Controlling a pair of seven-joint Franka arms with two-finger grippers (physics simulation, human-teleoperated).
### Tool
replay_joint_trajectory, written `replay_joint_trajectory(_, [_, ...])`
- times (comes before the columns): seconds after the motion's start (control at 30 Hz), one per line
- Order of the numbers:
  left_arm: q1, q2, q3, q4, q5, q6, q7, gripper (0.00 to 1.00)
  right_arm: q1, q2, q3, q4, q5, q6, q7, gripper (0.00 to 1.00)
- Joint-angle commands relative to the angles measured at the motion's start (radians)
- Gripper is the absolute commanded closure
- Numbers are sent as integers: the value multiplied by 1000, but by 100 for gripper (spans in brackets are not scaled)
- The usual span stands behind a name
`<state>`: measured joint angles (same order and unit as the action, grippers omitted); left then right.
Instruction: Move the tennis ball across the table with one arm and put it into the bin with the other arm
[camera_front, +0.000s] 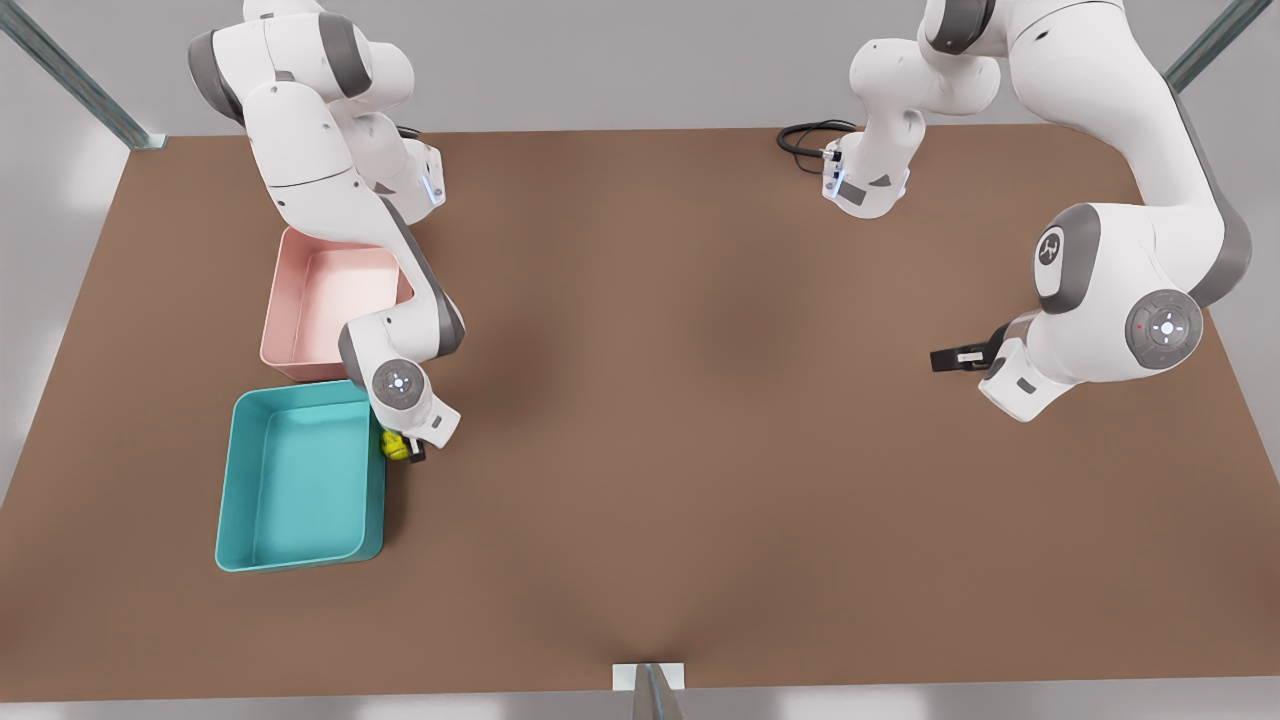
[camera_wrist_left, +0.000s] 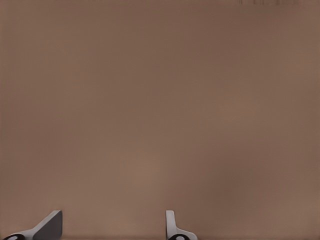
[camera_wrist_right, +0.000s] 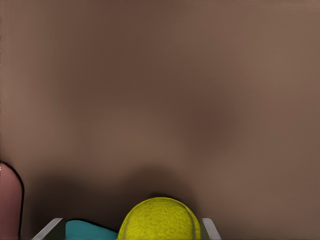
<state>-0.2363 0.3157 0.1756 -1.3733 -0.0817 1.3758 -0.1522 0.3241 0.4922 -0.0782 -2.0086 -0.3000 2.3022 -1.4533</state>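
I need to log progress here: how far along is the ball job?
Done: the tennis ball sits beside the bin. In hand: the right gripper has its jaws around it. Left: dropping it in. The left gripper waits, open, across the table.

A pink tray (camera_front: 325, 300) lies open side up, a black cable (camera_front: 808, 136) coils at the far edge, beneath grey metal struts (camera_front: 75, 75)
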Motion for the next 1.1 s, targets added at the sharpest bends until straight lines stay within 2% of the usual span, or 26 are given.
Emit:
replay_joint_trajectory(0.0, [0,-1,1,0,0,0,-20,0,0,0,0,-4,1,-3,-122,0])
replay_joint_trajectory(1.07, [48,34,1,39,5,40,33,0,-36,86,-28,24,4,89,-117,0])
